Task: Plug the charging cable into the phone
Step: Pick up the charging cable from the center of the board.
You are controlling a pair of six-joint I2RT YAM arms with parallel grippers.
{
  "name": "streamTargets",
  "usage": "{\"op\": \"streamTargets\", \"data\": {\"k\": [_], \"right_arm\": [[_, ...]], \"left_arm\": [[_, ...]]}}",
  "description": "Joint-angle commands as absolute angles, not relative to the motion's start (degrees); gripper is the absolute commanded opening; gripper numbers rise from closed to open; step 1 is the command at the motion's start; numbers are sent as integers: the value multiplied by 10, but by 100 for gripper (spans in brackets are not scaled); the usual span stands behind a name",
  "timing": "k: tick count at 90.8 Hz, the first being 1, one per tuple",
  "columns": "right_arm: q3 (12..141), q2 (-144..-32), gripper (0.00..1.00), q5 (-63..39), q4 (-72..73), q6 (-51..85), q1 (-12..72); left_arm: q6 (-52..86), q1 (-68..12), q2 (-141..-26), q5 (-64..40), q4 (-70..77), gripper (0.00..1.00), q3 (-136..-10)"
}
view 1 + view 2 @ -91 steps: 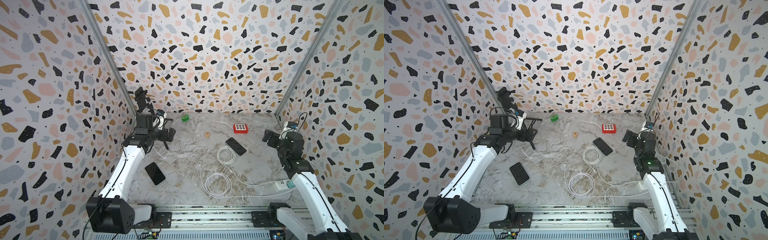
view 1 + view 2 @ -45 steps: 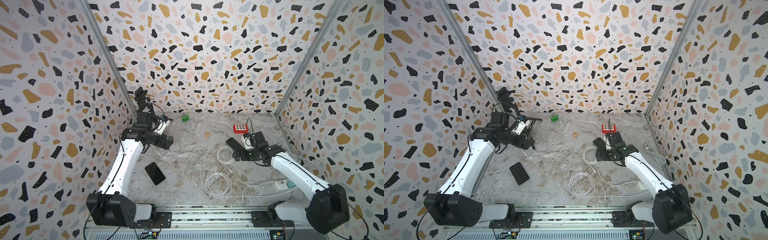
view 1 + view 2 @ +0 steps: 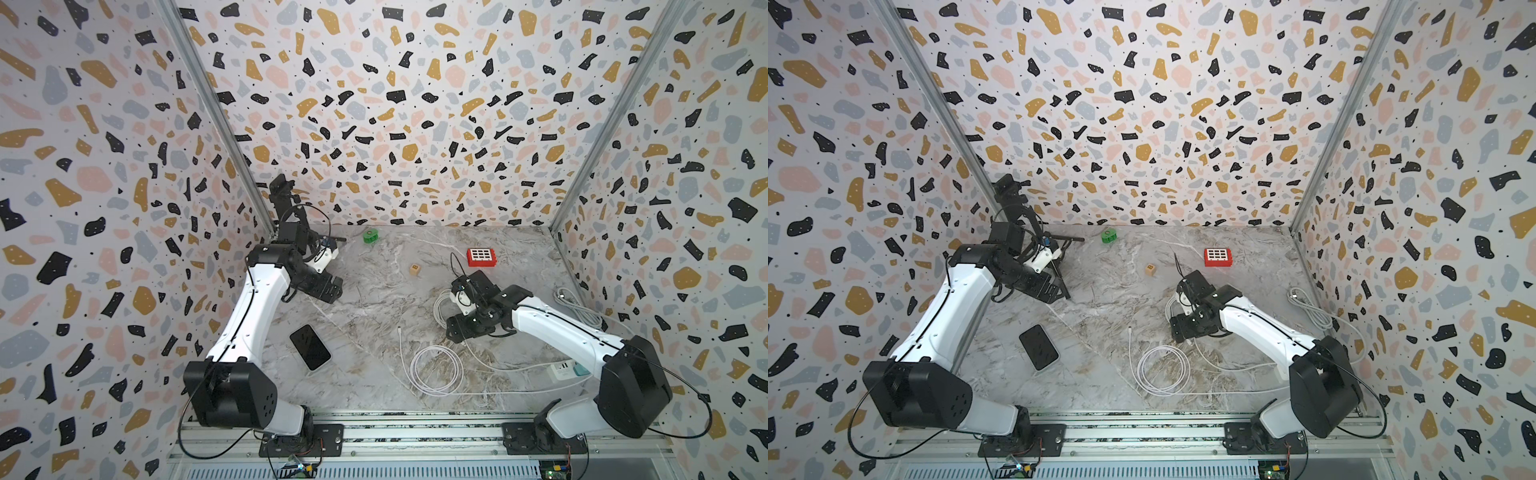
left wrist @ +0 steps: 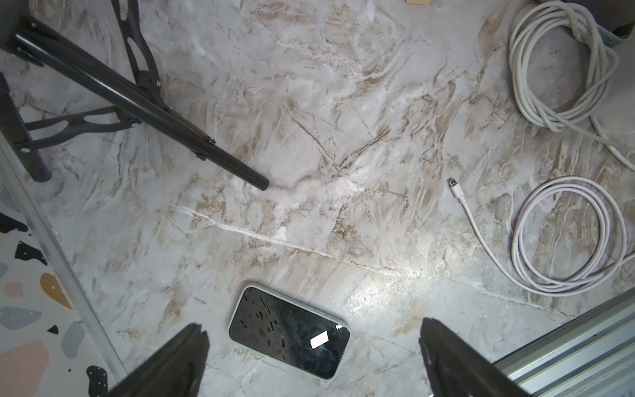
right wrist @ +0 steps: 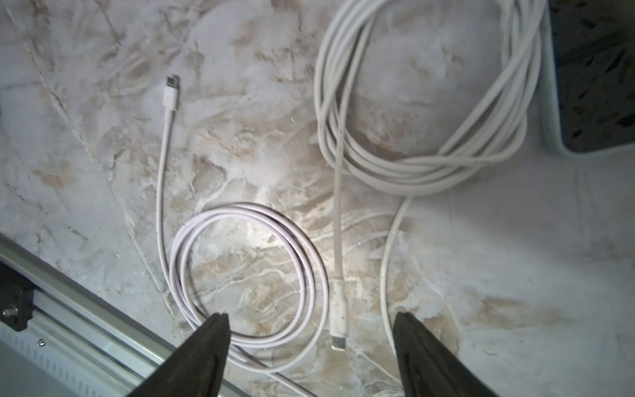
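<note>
My left tool [image 4: 312,326] hangs wide open and empty, near the phone [image 4: 288,331], which lies face up at the front left of the counter [image 3: 374,299]. The charging cable [image 3: 436,370] lies coiled to its right, unplugged. My right tool [image 5: 311,318] is spread and empty, and another cable's plug [image 5: 338,330] shows between its fingers.

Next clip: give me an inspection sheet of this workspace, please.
Surface: marble-patterned table, flat.
Job's things: phone flat, nothing plugged in; thin white cable coiled, thin cable plug free.
Clutter: green piece, red block, wooden cube, second phone.
Grippers: left gripper open, empty; right gripper open above the thick cable plug.
Cables: thick white cable coiled; grey cable by the wall.
Surroundings: terrazzo-patterned walls, front rail.
</note>
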State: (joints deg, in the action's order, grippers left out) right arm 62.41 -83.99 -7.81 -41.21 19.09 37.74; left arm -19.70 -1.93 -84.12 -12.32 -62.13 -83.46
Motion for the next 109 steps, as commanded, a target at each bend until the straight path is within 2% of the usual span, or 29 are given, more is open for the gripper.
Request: {"op": "streamTargets", "data": {"k": [1, 28, 36, 42, 50, 73, 87, 103, 109], "right_arm": [[686, -854, 79, 19, -419, 210, 430], [832, -1028, 69, 125, -416, 351, 569], [860, -1082, 67, 118, -425, 400, 578], [883, -1121, 59, 89, -432, 426, 578], [903, -1162, 55, 63, -441, 449, 580], [918, -1210, 53, 50, -441, 483, 584], [946, -1246, 40, 65, -475, 492, 585], [941, -1265, 16, 77, -489, 497, 585], [941, -1265, 13, 82, -489, 496, 585]], "left_arm": [[-159, -18, -841, -104, -607, 100, -844], [-93, -17, -800, -101, -584, 100, -813], [-90, -12, -787, -99, -583, 100, -807], [-88, -10, -783, -102, -583, 100, -806], [-85, -7, -780, -112, -583, 100, -807], [-88, -6, -776, -123, -589, 100, -807], [-85, -6, -777, -130, -589, 100, -805], [-81, -6, -774, -142, -593, 100, -805], [-76, -5, -774, -149, -591, 100, -800]]}}
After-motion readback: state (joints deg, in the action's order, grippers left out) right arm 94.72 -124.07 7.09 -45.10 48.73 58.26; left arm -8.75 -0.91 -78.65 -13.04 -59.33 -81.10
